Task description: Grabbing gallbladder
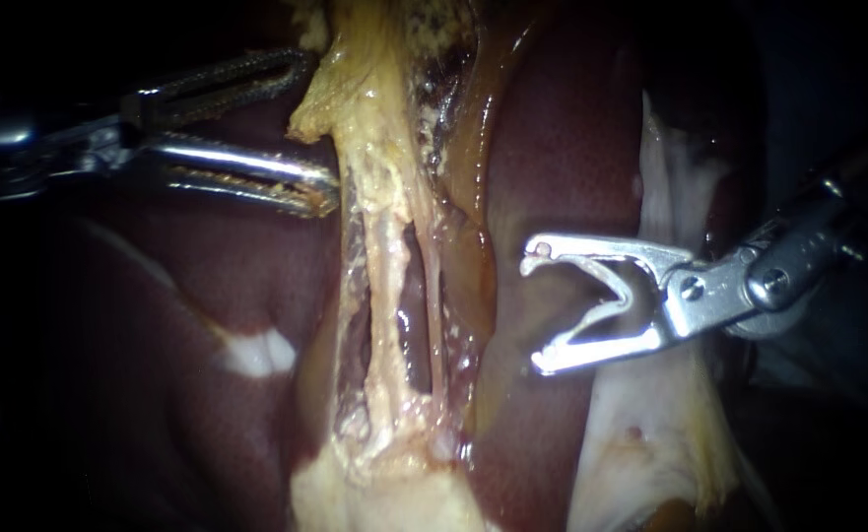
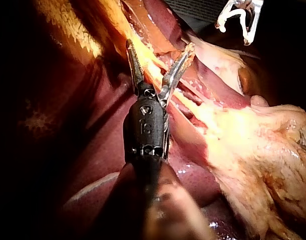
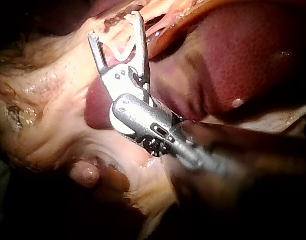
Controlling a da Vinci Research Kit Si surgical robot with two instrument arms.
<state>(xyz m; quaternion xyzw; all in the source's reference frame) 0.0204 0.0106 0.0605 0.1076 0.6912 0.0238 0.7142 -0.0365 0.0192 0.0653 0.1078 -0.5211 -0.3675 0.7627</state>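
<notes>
This is a surgical bench seen from very close, not a home, shop or office. Bare organ tissue fills every view: dark red, glistening lobes of liver (image 1: pixel 562 148) and a strip of pale yellow tissue (image 1: pixel 379 148) with thin tubes (image 1: pixel 386 296) stretched along it. Two slender metal tools, the left instrument (image 1: pixel 317 130) and the right instrument (image 1: pixel 537 310), reach in from either side with small hinged jaws standing apart, lit by a tight light while everything around lies in darkness.

shaft (image 3: pixel 213 162) blurred (right instrument (image 3: pixel 115 29)), liver (image 3: pixel 243 60) cropped
</notes>
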